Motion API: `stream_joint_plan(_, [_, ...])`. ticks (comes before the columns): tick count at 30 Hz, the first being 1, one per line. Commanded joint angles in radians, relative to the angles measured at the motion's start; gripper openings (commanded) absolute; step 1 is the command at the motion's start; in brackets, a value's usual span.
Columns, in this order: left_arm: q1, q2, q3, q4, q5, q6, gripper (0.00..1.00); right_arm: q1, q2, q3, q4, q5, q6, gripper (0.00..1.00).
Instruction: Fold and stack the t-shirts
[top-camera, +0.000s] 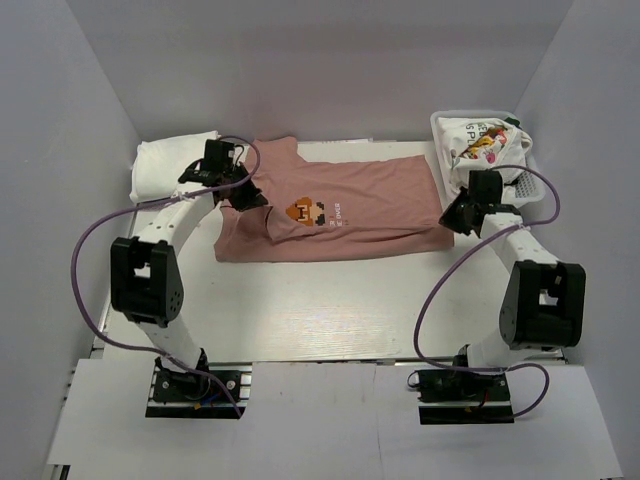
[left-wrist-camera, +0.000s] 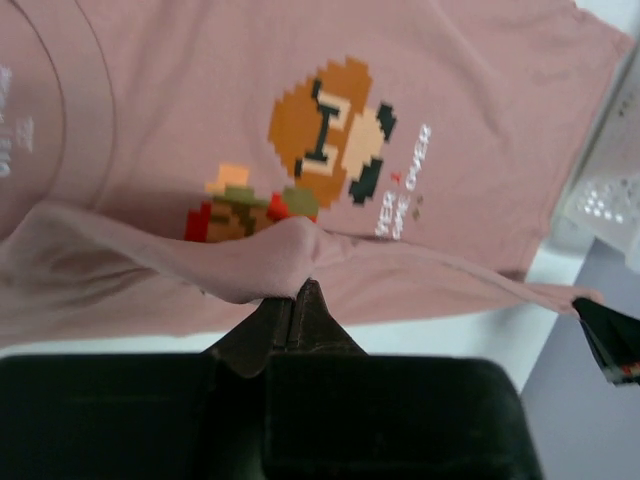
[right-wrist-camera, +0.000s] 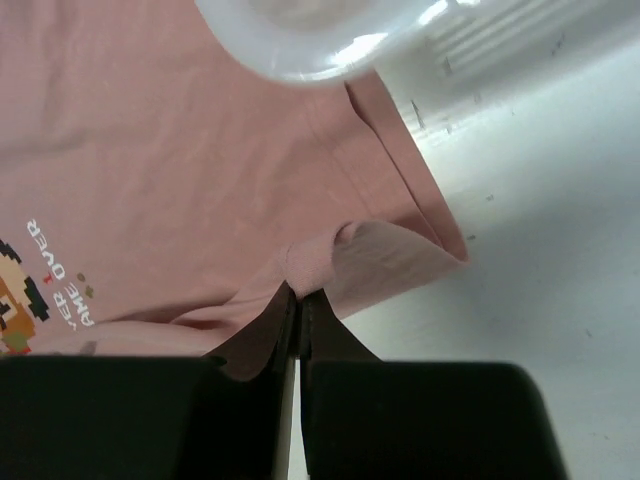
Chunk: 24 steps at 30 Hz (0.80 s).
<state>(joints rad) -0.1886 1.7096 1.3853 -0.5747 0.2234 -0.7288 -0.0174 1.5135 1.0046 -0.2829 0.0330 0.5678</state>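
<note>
A dusty-pink t-shirt with pixel-art figures lies spread across the far middle of the table. My left gripper is shut on a pinched fold of its left part and lifts it slightly; the print shows beyond. My right gripper is shut on the shirt's right edge, near a hemmed corner. A white t-shirt with colourful print lies bunched in the basket at the far right. A folded white t-shirt lies at the far left.
A white plastic mesh basket stands at the far right, close behind my right gripper; its rim shows in the right wrist view. Grey walls close in the table on three sides. Purple cables loop off both arms.
</note>
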Motion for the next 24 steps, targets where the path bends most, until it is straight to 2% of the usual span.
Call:
stream_joint_plan(1, [0.017, 0.037, 0.080, 0.001, -0.050, 0.012, 0.00, 0.000, 0.055, 0.090, 0.021, -0.005, -0.026, 0.00])
stream_joint_plan(7, [0.038, 0.148, 0.188, 0.001, -0.070, 0.034, 0.00, 0.002, 0.177, 0.193, 0.001, 0.022, -0.028, 0.00])
stream_joint_plan(11, [0.061, 0.223, 0.254, -0.005, -0.079, 0.034, 0.00, 0.002, 0.229, 0.238, -0.010, 0.041, -0.031, 0.07])
stream_joint_plan(12, [0.061, 0.246, 0.265, 0.030, -0.079, 0.043, 0.04, 0.004, 0.238, 0.249, -0.013, 0.041, -0.032, 0.11])
stream_joint_plan(13, [0.070, 0.261, 0.274, 0.030, -0.070, 0.043, 0.12, 0.004, 0.241, 0.255, -0.013, 0.042, -0.031, 0.21])
stream_joint_plan(14, [0.071, 0.280, 0.320, 0.030, -0.070, 0.043, 0.23, 0.002, 0.244, 0.262, -0.006, 0.035, -0.045, 0.25])
stream_joint_plan(15, [0.071, 0.298, 0.346, 0.000, -0.070, 0.043, 0.42, 0.007, 0.243, 0.262, -0.002, 0.027, -0.048, 0.33])
stream_joint_plan(16, [0.081, 0.327, 0.386, -0.016, -0.070, 0.043, 0.96, 0.010, 0.240, 0.264, -0.004, 0.022, -0.054, 0.59])
stream_joint_plan(17, [0.081, 0.338, 0.400, -0.027, -0.070, 0.043, 1.00, 0.014, 0.225, 0.264, 0.008, 0.018, -0.078, 0.79])
stream_joint_plan(18, [0.081, 0.338, 0.411, -0.042, -0.081, 0.043, 1.00, 0.016, 0.217, 0.261, 0.010, 0.018, -0.083, 0.90])
stream_joint_plan(21, [0.090, 0.351, 0.423, -0.063, -0.071, 0.052, 1.00, 0.056, 0.165, 0.221, 0.031, -0.008, -0.111, 0.90])
stream_joint_plan(24, [0.090, 0.282, 0.304, -0.044, -0.053, 0.052, 1.00, 0.114, 0.114, 0.167, 0.062, -0.024, -0.140, 0.90])
